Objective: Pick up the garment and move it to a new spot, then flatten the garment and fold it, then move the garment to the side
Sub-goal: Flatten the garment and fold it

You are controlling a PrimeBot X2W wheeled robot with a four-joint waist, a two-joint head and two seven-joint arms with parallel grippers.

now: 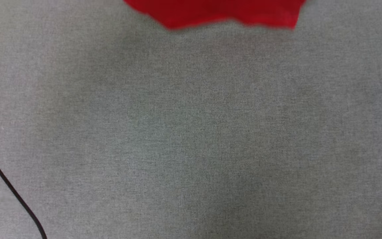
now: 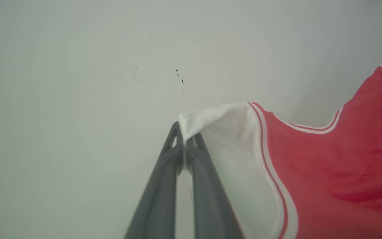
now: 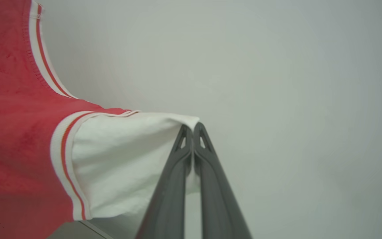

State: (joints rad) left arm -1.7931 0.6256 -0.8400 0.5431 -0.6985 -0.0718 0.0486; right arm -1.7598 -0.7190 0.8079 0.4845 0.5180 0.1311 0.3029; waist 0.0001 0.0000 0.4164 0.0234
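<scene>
The garment (image 1: 217,13) is a red jersey with white sleeves and striped trim; its lower red edge hangs blurred at the top of the head view, above the grey cloth surface. In the left wrist view my left gripper (image 2: 185,132) is shut on the edge of a white sleeve of the garment (image 2: 327,172), which hangs to the right. In the right wrist view my right gripper (image 3: 192,127) is shut on the other white sleeve of the garment (image 3: 18,139), whose red body hangs to the left.
A grey fabric-covered table (image 1: 191,132) spreads below the hanging shirt. A thin black cable (image 1: 12,189) crosses its lower left corner. Both wrist views look toward a plain pale wall (image 2: 78,83).
</scene>
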